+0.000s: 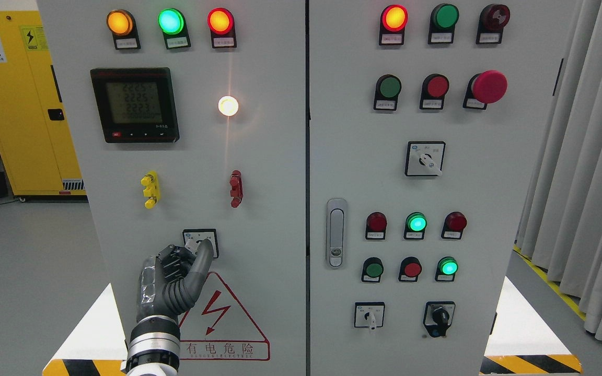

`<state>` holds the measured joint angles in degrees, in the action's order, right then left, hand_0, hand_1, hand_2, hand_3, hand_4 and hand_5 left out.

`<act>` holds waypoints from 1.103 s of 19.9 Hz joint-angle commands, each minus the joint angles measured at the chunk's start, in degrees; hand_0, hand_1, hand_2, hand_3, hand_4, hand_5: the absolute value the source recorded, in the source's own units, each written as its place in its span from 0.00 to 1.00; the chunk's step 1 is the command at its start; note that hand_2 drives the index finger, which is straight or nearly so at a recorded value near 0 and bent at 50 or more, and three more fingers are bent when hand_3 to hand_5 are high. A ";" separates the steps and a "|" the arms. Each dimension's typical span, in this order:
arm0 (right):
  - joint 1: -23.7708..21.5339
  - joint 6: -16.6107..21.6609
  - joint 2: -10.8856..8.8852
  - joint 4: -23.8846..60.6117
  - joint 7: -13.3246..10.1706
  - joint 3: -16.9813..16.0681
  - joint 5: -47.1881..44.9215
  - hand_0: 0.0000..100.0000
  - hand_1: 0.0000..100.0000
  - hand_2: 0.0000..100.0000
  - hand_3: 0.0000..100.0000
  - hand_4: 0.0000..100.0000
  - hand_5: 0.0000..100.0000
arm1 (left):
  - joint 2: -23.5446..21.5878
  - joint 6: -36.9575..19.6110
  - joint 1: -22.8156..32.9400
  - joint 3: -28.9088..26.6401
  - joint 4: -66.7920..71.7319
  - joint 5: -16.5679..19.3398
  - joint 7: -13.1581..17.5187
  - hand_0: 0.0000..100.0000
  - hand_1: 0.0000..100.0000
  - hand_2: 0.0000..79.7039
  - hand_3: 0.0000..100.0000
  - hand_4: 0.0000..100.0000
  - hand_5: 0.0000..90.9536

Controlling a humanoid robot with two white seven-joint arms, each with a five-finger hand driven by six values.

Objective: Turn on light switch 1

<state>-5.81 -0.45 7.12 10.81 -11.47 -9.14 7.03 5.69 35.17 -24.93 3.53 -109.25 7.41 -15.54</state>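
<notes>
On the left cabinet door, a small rotary switch (212, 236) with a white square plate sits below the red terminal block. My left hand (198, 248) reaches up from the bottom left. Its thumb (204, 257) lies across the plate and its curled fingers (175, 258) stay below and left of it, not pinching the knob. Higher on the same door a round white lamp (228, 106) glows brightly. My right hand is out of the picture.
The left door (259, 172) carries a digital meter (135, 104), three lit lamps on top, yellow (150, 189) and red (235, 188) terminal blocks and a high-voltage warning triangle (222, 318). The right door holds pushbuttons, lamps, selector switches and a door handle (336, 232). A yellow cabinet (24, 104) stands at the far left.
</notes>
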 commanded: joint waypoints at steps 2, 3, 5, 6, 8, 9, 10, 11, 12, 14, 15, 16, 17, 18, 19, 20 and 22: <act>0.01 0.01 0.00 0.00 0.04 0.00 0.00 0.00 0.50 0.04 0.00 0.00 0.00 | 0.02 0.07 0.41 -0.01 -0.09 -0.11 -0.10 0.20 0.58 0.74 0.94 0.91 0.97; 0.01 0.01 0.00 0.00 0.04 0.00 0.00 0.00 0.50 0.04 0.00 0.00 0.00 | 0.02 -0.01 0.49 0.07 -0.18 -0.20 -0.62 0.19 0.58 0.74 0.94 0.91 0.97; 0.01 0.01 0.00 0.00 0.04 0.00 0.00 0.00 0.50 0.04 0.00 0.00 0.00 | 0.02 -0.19 1.11 -0.01 -0.26 -0.29 -1.07 0.19 0.58 0.74 0.94 0.91 0.97; 0.01 0.01 0.00 0.00 0.04 0.00 0.00 0.00 0.50 0.04 0.00 0.00 0.00 | 0.02 -0.45 1.63 -0.01 -0.27 -0.46 -1.15 0.19 0.58 0.74 0.95 0.91 0.97; 0.01 0.01 0.00 0.00 0.04 0.00 0.00 0.00 0.50 0.04 0.00 0.00 0.00 | 0.02 -0.63 2.34 -0.01 -0.70 -0.64 -1.16 0.19 0.58 0.75 0.96 0.91 0.97; 0.01 0.01 0.00 0.00 0.04 0.00 0.00 0.00 0.50 0.04 0.00 0.00 0.00 | 0.02 -0.98 2.60 -0.01 -1.23 -0.64 -1.16 0.19 0.57 0.75 0.96 0.91 0.97; 0.01 0.01 0.00 0.00 0.04 0.00 0.00 0.00 0.50 0.04 0.00 0.00 0.00 | 0.02 -1.59 3.04 -0.01 -1.49 -0.64 -1.16 0.19 0.58 0.75 0.96 0.91 0.97; 0.01 0.01 0.00 0.00 0.04 0.00 0.00 0.00 0.50 0.04 0.00 0.00 0.00 | 0.02 -1.94 3.48 -0.01 -1.58 -0.64 -1.16 0.18 0.58 0.75 0.96 0.91 0.97; 0.01 0.01 0.00 0.00 -0.04 0.00 0.00 0.00 0.50 0.04 0.00 0.00 0.00 | 0.02 -2.29 3.92 -0.01 -1.76 -0.64 -1.16 0.18 0.57 0.75 0.97 0.91 0.97; 0.01 0.01 0.00 0.00 0.04 0.00 0.00 0.00 0.50 0.04 0.00 0.00 0.00 | 0.02 -3.00 5.15 -0.01 -2.63 -0.64 -1.16 0.18 0.57 0.76 0.97 0.91 0.97; 0.01 0.01 0.00 0.00 0.04 0.00 0.00 0.00 0.50 0.04 0.00 0.00 0.00 | 0.02 -3.35 6.02 -0.01 -3.25 -0.64 -1.16 0.18 0.57 0.76 0.97 0.91 0.97; 0.01 0.01 0.00 0.00 0.04 0.00 0.00 0.00 0.50 0.04 0.00 0.00 0.00 | 0.02 -3.61 6.64 -0.01 -3.60 -0.64 -1.07 0.18 0.57 0.76 0.97 0.91 0.97; 0.01 0.01 0.00 0.00 0.04 0.00 0.00 0.00 0.50 0.04 0.00 0.00 0.00 | -0.06 -4.05 7.34 -0.01 -3.78 -0.73 -1.07 0.18 0.57 0.77 0.98 0.91 0.97; 0.01 0.01 0.00 0.00 0.04 0.00 0.00 0.00 0.50 0.04 0.00 0.00 0.00 | -0.06 -5.19 8.22 -0.10 -3.87 -0.64 -1.07 0.18 0.57 0.77 0.98 0.91 0.97; 0.01 0.01 0.00 0.00 0.04 0.00 0.00 0.00 0.50 0.04 0.00 0.00 0.00 | -0.06 -7.37 9.36 -0.36 -3.87 -0.64 -1.07 0.18 0.57 0.78 0.98 0.92 0.97; 0.01 0.01 0.00 0.00 0.04 0.00 0.00 0.00 0.50 0.04 0.00 0.00 0.00 | -0.06 -9.74 11.02 -0.62 -3.87 -0.64 -0.98 0.18 0.57 0.79 0.99 0.92 0.97; 0.01 0.01 0.00 0.00 0.04 0.00 0.00 0.00 0.50 0.04 0.00 0.00 0.00 | -0.24 -14.58 14.72 -0.98 -3.78 -0.81 -0.80 0.18 0.57 0.79 0.99 0.92 0.97</act>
<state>-5.80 -0.45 7.12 10.81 -11.47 -9.14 7.03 5.69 25.53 -16.43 3.34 -111.56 6.77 -16.95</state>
